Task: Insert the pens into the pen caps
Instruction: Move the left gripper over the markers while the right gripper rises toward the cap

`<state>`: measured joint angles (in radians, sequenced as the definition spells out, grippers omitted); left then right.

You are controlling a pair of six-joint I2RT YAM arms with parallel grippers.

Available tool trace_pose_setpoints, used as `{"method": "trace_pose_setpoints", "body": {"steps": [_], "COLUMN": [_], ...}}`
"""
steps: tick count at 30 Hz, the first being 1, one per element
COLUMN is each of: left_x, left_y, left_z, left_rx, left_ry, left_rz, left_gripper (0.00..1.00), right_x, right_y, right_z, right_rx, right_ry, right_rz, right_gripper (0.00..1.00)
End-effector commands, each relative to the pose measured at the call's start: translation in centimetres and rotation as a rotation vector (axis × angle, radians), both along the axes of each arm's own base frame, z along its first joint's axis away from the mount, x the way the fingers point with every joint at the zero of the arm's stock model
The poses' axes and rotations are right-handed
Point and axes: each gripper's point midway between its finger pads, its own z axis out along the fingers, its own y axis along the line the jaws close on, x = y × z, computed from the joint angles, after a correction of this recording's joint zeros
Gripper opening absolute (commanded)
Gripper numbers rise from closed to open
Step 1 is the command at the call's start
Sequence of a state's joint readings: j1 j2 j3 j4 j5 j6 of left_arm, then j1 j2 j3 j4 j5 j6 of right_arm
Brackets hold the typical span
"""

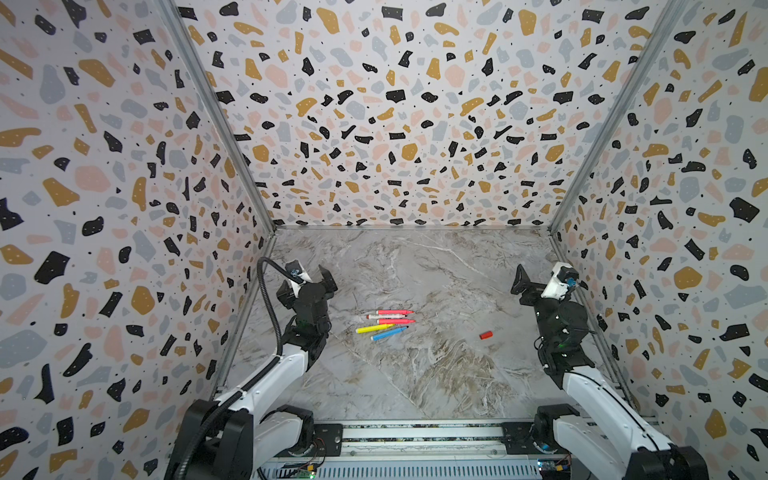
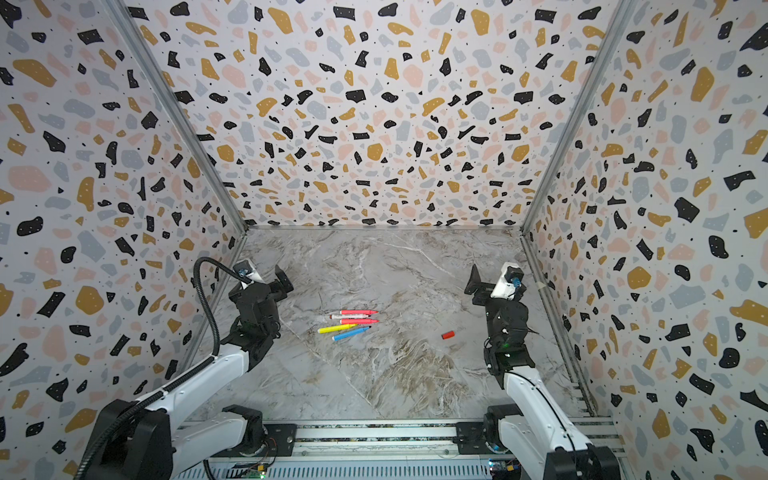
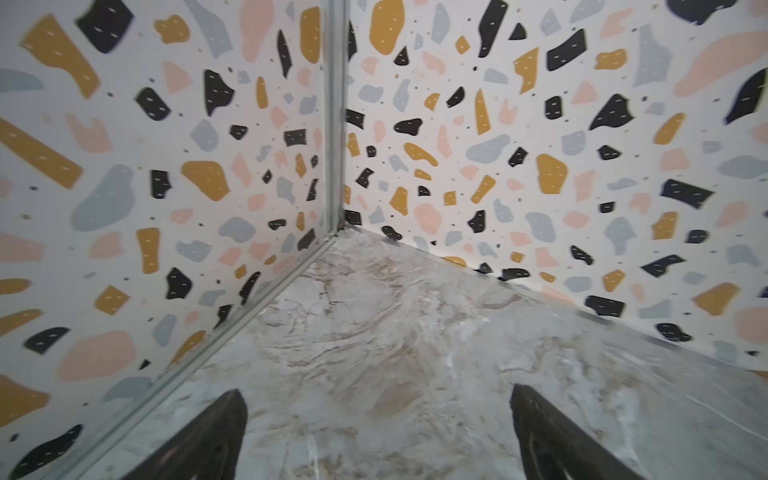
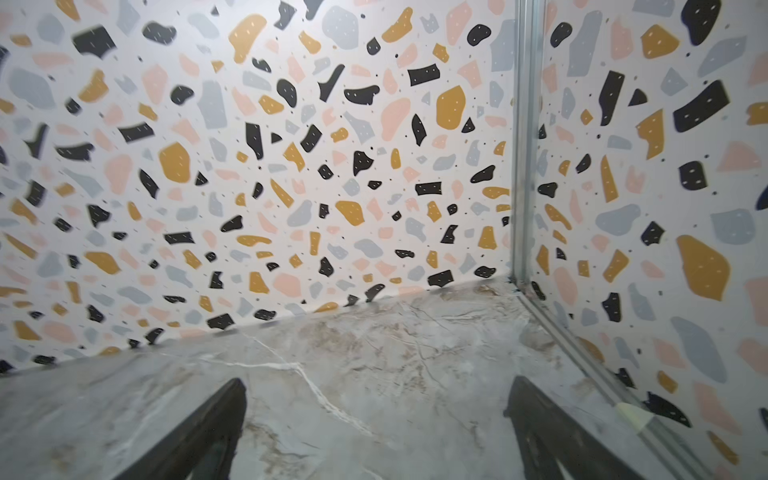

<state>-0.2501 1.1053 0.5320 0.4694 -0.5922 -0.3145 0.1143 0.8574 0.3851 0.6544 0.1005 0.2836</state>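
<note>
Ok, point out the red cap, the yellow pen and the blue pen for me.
red cap (image 1: 486, 335): in a top view, middle of its side.
yellow pen (image 1: 371, 329): in a top view, middle of its barrel.
blue pen (image 1: 388, 333): in a top view, middle of its barrel.

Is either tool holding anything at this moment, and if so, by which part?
Nothing is held. The left tool and right tool are both open and empty; the pens and red cap lie on the table, apart from both.
</note>
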Motion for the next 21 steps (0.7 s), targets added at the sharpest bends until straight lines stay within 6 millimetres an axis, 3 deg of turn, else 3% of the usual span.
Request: {"method": "trace_pose_setpoints", "body": {"steps": [1, 3, 6, 9, 15, 21], "left_x": [0.7, 0.9, 0.3, -0.7, -4.2, -6.9], "left_y": [-4.2, -7.4, -9.9, -12.7, -20.3, -22.8], "left_z": [-0.1, 1.2, 2.1, 1.0, -3.0, -6.1], "left_rx": [-0.154, -0.175, -0.238, -0.251, -0.063, -0.051], "left_ry": [0.064, 0.073, 0.063, 0.149, 0.36, 0.464], "left_rz": [-0.22, -0.403, -0.534, -0.643, -0.798, -0.887], "left_gripper": [0.99, 1.0, 0.99, 0.96, 0.89, 0.84], "right_x": [-0.3, -0.2, -0.7, -1.4, -2.9, -3.7], "right_y": [2.8, 4.3, 6.5, 8.4, 11.2, 12.4], "right_z": [-3.7, -3.2, -2.6, -2.2, -1.4, -1.3], "right_rx": [0.138, 0.105, 0.062, 0.056, 0.017, -0.017], "right_ry": [0.211, 0.243, 0.263, 0.279, 0.281, 0.302], "right_rz": [0.155, 0.212, 0.307, 0.405, 0.557, 0.64], "right_gripper": [0.99, 0.99, 0.99, 0.99, 0.98, 0.94]}}
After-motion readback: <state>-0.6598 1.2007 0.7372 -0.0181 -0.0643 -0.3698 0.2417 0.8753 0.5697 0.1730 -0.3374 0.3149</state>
